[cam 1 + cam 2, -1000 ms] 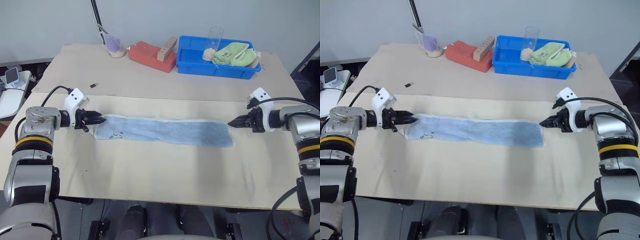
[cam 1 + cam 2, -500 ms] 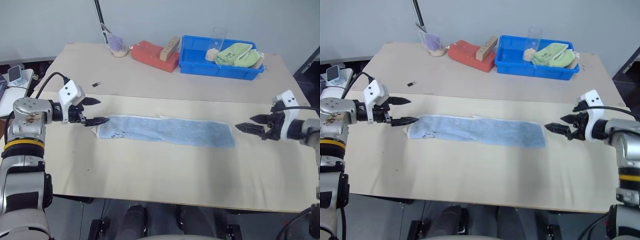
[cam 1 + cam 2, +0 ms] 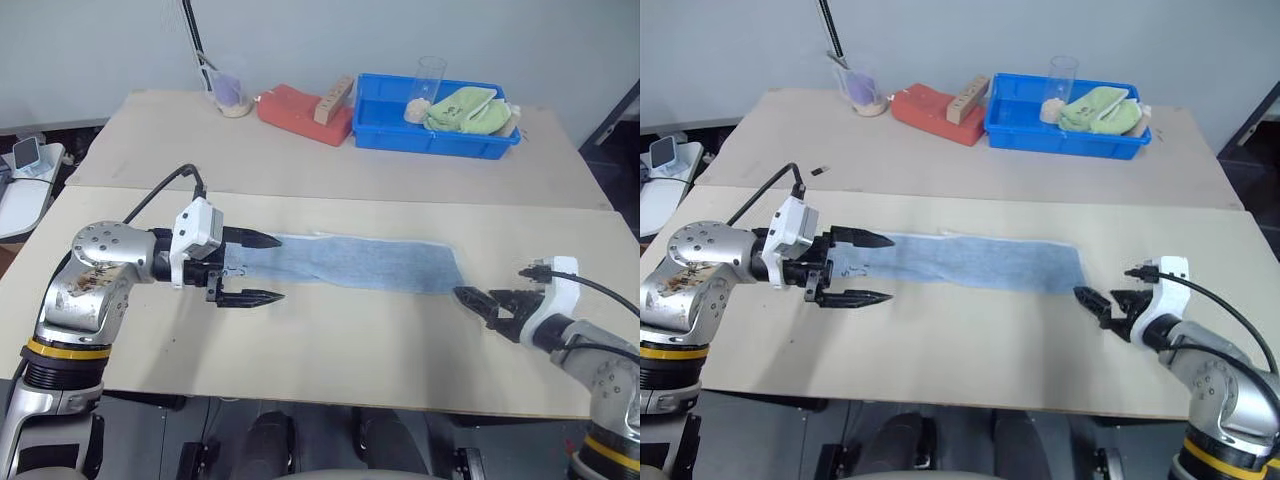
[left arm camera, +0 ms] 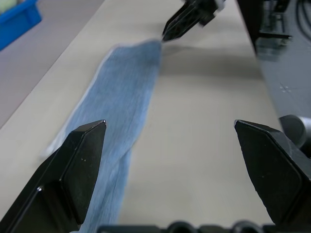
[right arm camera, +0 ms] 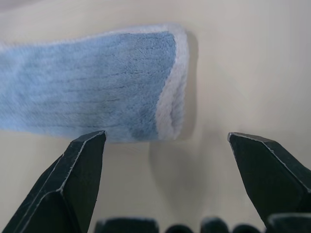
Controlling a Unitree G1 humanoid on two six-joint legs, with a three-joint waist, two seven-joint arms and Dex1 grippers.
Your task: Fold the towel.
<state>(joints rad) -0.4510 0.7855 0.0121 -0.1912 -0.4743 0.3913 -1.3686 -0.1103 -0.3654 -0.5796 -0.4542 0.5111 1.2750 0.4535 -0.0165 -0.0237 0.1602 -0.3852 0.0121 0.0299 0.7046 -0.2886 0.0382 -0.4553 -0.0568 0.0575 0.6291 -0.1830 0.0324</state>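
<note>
The towel (image 3: pixel 370 264) lies flat as a long light blue strip with a pale hem across the middle of the table. My left gripper (image 3: pixel 280 268) hovers open over its left end, pointing along the strip with nothing between the fingers. Part of that end is hidden behind it. In the left wrist view the towel (image 4: pixel 121 97) runs away between the spread fingers (image 4: pixel 77 165). My right gripper (image 3: pixel 474 302) is open just off the towel's right end, well back from the table's front edge. The right wrist view shows that hemmed end (image 5: pixel 97 82) lying free ahead of the open fingertips.
At the back stand a blue bin (image 3: pixel 430 140) with a light green cloth (image 3: pixel 470 108) and a clear glass (image 3: pixel 430 75). There are also a red block (image 3: pixel 300 110) with a wooden piece (image 3: pixel 335 98), and a cup (image 3: pixel 230 95). A small dark item (image 3: pixel 820 172) lies on the table's far left.
Both grippers opened and let go of the towel's ends. The left one swung right, over the left end. The right one drew back toward the front edge. The towel stayed flat.
</note>
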